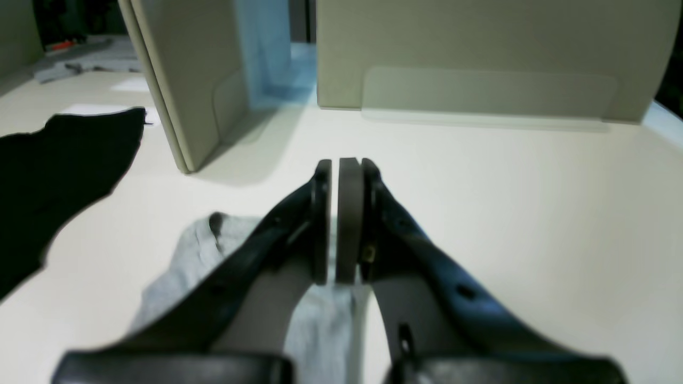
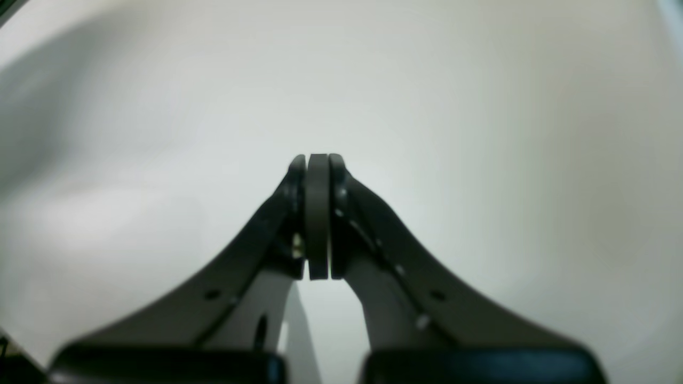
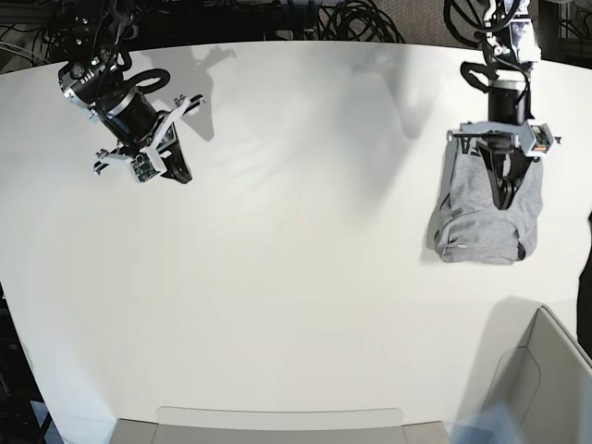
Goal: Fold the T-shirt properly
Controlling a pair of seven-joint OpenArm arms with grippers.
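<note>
On one white table [image 3: 296, 277], one folded T-shirt [image 3: 486, 227], two grippers' fingers [image 1: 344, 224] [image 2: 318, 213] pressed together, seemingly empty.

white table [image 3: 296, 277] fills the base view. beige partition panels [image 1: 480, 53] stand along one edge w/ a gap between them. black cloth [image 1: 53, 165] lies flat nearby (its far side is cut off). dark cables [image 3: 351, 20] behind the far edge.

Bright, even overhead light fills all 3 views. In the base view the matte white tabletop [image 3: 296, 277] carries soft grey arm shadows near its far edge, and its edges bow from lens distortion. Both wrist views are soft (the right one worst), with the black two-fingered left gripper [image 1: 344, 224] and the black two-fingered right gripper [image 2: 317, 218] blurred toward the lower frame.
</note>
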